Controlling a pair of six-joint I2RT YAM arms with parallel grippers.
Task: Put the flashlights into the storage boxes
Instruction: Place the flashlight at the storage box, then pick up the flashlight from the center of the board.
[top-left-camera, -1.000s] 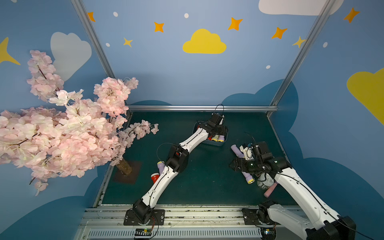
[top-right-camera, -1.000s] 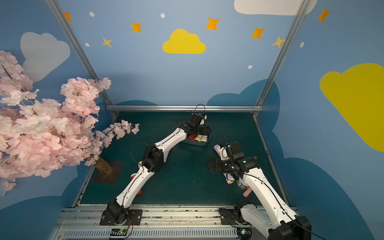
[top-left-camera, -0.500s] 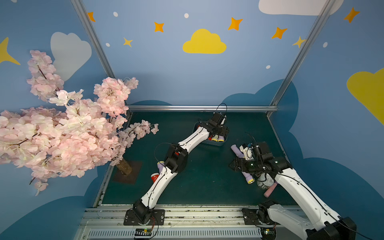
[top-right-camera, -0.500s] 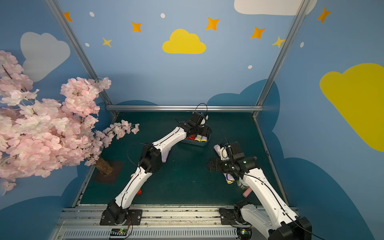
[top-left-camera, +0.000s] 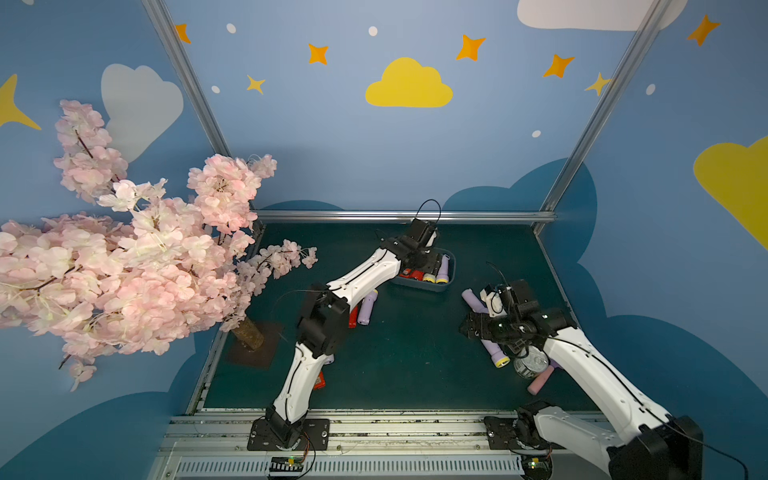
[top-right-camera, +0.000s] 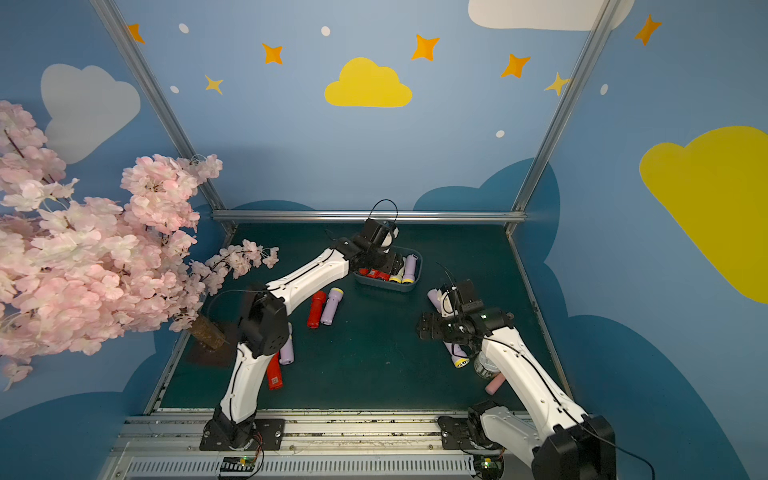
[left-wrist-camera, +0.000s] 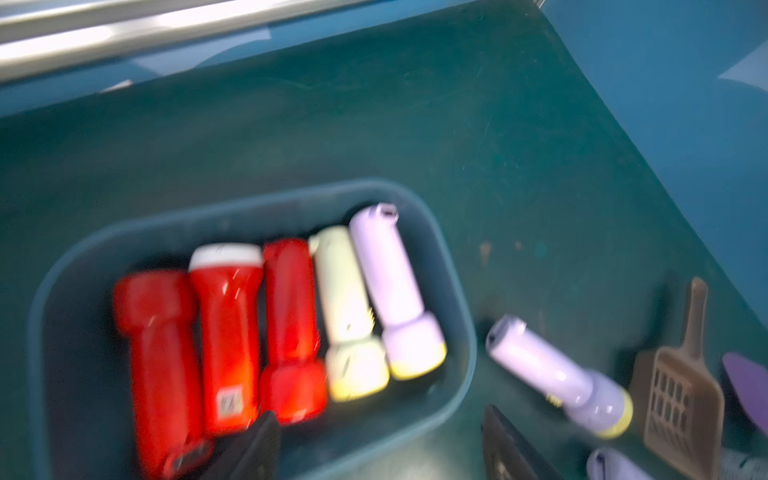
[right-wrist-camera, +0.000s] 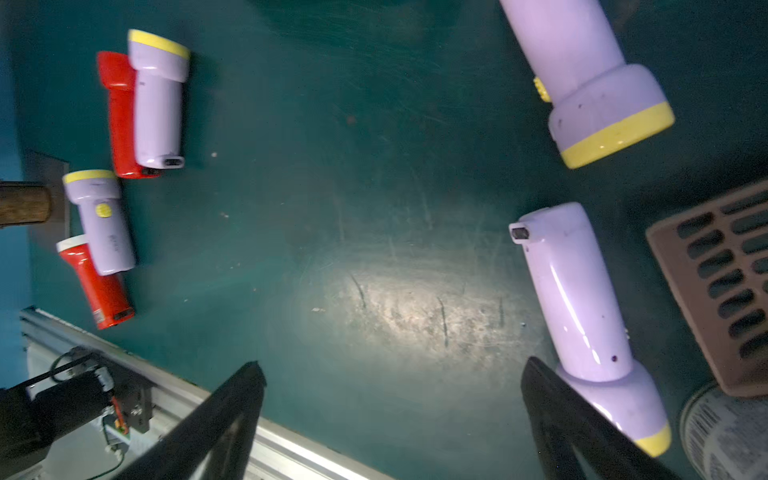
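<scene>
Flashlights (left-wrist-camera: 291, 332) lie five abreast in the bin (left-wrist-camera: 249, 203), lower left of the left wrist frame: three red, one pale yellow, one lilac, all blurred. We see the left claw (left-wrist-camera: 379, 415) at the bottom edge there, jaws apart and holding nothing. One finger (left-wrist-camera: 257, 444) overlaps the red ends and the other stands outside the bin wall. In both top views the bin sits just below frame centre with that claw (top-left-camera: 428, 262) over it.

We find the right claw (right-wrist-camera: 390, 370) spread wide over bare mat (right-wrist-camera: 374, 187), empty. Its finger (right-wrist-camera: 569, 424) at the lower right of the right wrist frame crosses the head of a lilac flashlight (right-wrist-camera: 577, 299); we cannot tell whether they touch. A second lilac one (right-wrist-camera: 590, 79) lies at the upper right. A scoop (right-wrist-camera: 719, 282) and a can (right-wrist-camera: 723, 436) sit at the right edge.

In a top view, a red flashlight (top-right-camera: 316, 309) and a lilac neighbour (top-right-camera: 332, 305) lie touching on the mat, left of and below the bin. Lower left of them, another lilac (top-right-camera: 286, 349) and another red (top-right-camera: 274, 374) lie partly under the left arm (top-right-camera: 245, 382). A pink cylinder (top-left-camera: 540, 380) rests beside the can at the lower right.
</scene>
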